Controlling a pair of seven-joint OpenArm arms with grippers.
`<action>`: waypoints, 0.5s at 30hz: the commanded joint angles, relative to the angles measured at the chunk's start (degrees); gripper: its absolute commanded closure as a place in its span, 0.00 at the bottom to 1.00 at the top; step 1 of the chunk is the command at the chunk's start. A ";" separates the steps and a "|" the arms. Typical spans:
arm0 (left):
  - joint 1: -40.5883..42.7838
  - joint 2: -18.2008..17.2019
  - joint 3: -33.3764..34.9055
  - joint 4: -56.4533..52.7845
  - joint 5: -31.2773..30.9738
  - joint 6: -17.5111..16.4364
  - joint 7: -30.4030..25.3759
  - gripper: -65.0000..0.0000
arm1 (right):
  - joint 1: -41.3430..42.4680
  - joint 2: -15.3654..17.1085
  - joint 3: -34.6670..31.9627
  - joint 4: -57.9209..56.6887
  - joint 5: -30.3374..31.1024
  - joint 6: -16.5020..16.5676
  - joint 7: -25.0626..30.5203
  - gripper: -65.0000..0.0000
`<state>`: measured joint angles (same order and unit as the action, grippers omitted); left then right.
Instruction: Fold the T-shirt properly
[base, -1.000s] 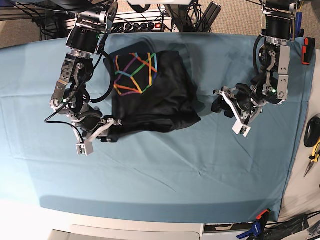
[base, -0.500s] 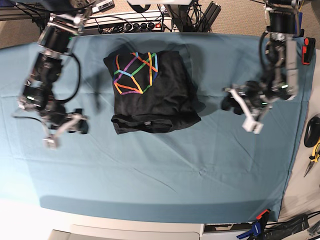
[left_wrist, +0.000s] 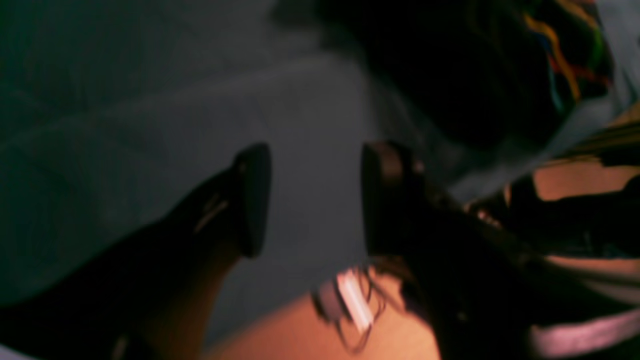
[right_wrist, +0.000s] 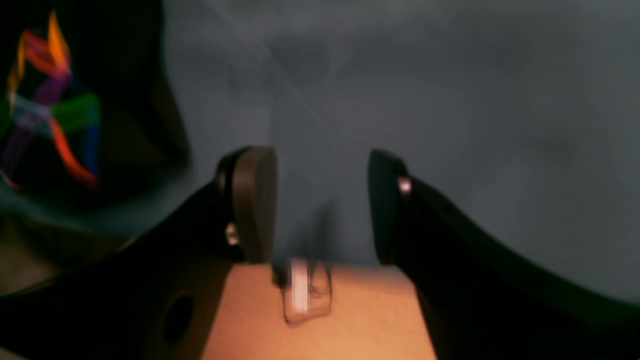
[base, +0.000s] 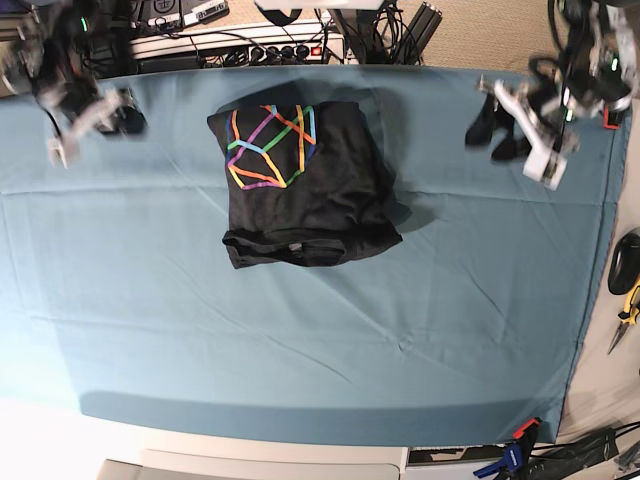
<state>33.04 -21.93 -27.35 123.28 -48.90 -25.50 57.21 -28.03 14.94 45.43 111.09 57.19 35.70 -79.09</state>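
Base view, left to right. Upper left corner: right gripper (base: 88, 120), blurred, raised over the far edge of the teal table cloth (base: 300, 340), well apart from the garment. Jaws spread, nothing between them. Upper middle: the T-shirt (base: 305, 190), folded into a compact black rectangle, lying flat on the cloth with the rainbow line print (base: 270, 147) facing up in its upper left part. Doubled lower hem along the bottom edge, slightly uneven; small bulge at the lower right corner. Upper right: left gripper (base: 515, 125), also blurred, hanging above the cloth near the far right edge, well clear of the shirt, released and empty. Far right edge of the frame, off the cloth: pliers with yellow handles (base: 627, 315) and a dark rounded object above them, too cut off to name. Bottom right: a clamp (base: 520, 435) at the cloth's lower corner.

Left wrist view, heavily blurred. Left gripper (left_wrist: 315, 200) in the middle, two dark pads parted, only grey-teal cloth (left_wrist: 150, 125) visible in the gap. Black shirt (left_wrist: 450, 75) in the upper right, with streaks of the coloured print at the far upper right.

Right wrist view, likewise soft. Shirt (right_wrist: 125, 125) at the upper left with the bright print showing. Right gripper (right_wrist: 322, 205) at centre, pads apart, bare cloth (right_wrist: 450, 100) between and beyond.
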 joint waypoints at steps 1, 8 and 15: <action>1.60 -0.76 -1.81 2.05 -0.85 -0.09 -0.98 0.58 | -2.86 0.94 2.47 3.98 2.01 0.22 1.09 0.55; 13.16 0.24 -9.35 3.34 -0.83 -0.11 -1.03 0.58 | -19.28 0.92 12.55 12.41 3.32 1.64 1.70 0.55; 22.58 0.31 -9.81 -0.11 6.95 -1.25 -2.93 0.58 | -22.75 0.94 12.63 4.59 1.18 3.52 3.02 0.55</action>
<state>54.81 -21.15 -36.82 122.50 -41.45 -26.55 54.81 -50.00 15.22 57.45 115.00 58.02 38.98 -76.84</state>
